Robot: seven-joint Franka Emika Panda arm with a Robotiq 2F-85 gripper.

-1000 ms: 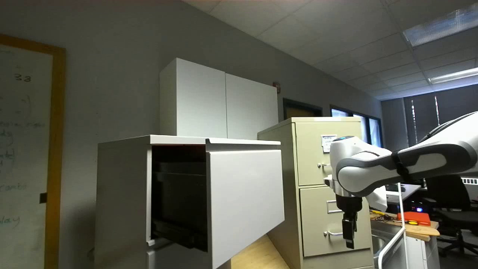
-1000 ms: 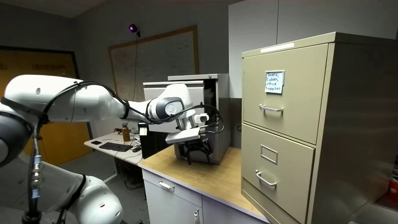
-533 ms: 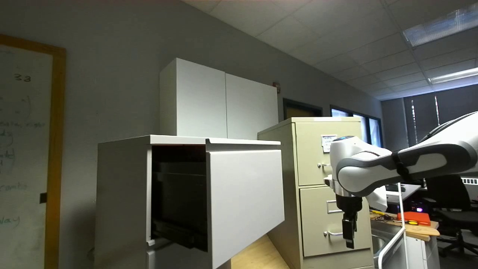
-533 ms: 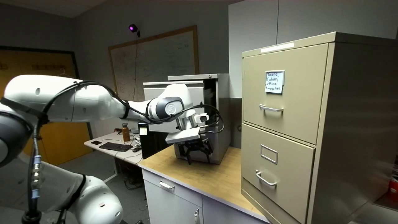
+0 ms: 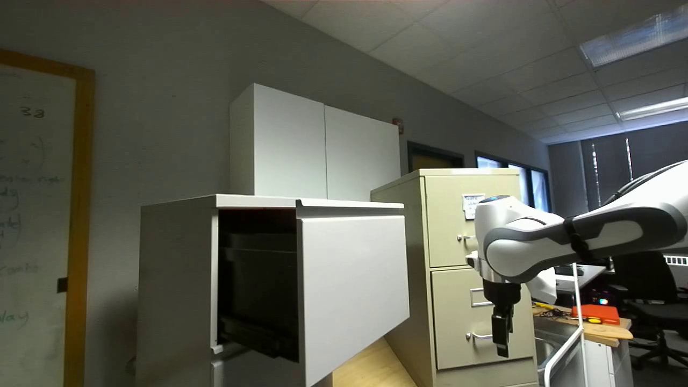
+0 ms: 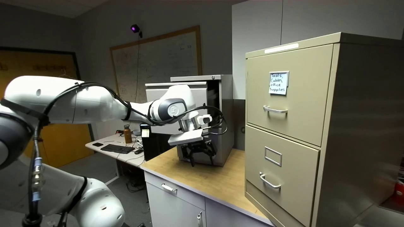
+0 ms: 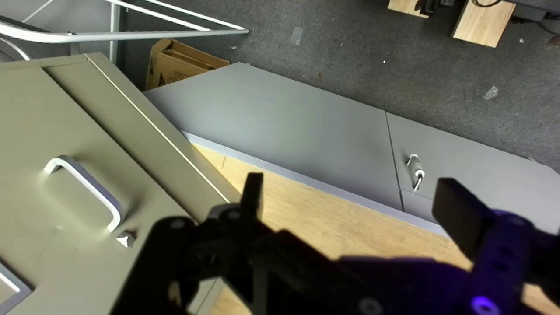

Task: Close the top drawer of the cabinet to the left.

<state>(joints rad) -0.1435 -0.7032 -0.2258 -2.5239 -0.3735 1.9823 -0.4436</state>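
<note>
The cabinet [image 5: 174, 290] is a boxy light-grey metal unit; it also shows in an exterior view [image 6: 228, 126]. Its top drawer [image 5: 355, 285] is pulled well out, with the dark interior showing at the side. The drawer's whitish-grey front also shows in an exterior view [image 6: 154, 94], partly hidden behind my arm. My gripper [image 5: 502, 349] points down, apart from the drawer, in front of the beige filing cabinet. It also shows in an exterior view [image 6: 202, 162], below the drawer's level. In the wrist view the fingers [image 7: 350, 188] stand wide apart with nothing between them; the drawer is out of view.
A beige filing cabinet [image 6: 303, 110] with metal handles stands beside the grey cabinet on a wooden countertop [image 6: 233, 179]. It is close to the left finger in the wrist view [image 7: 43, 197]. A white two-door cupboard [image 5: 290, 145] hangs behind. A desk [image 6: 109, 138] stands farther back.
</note>
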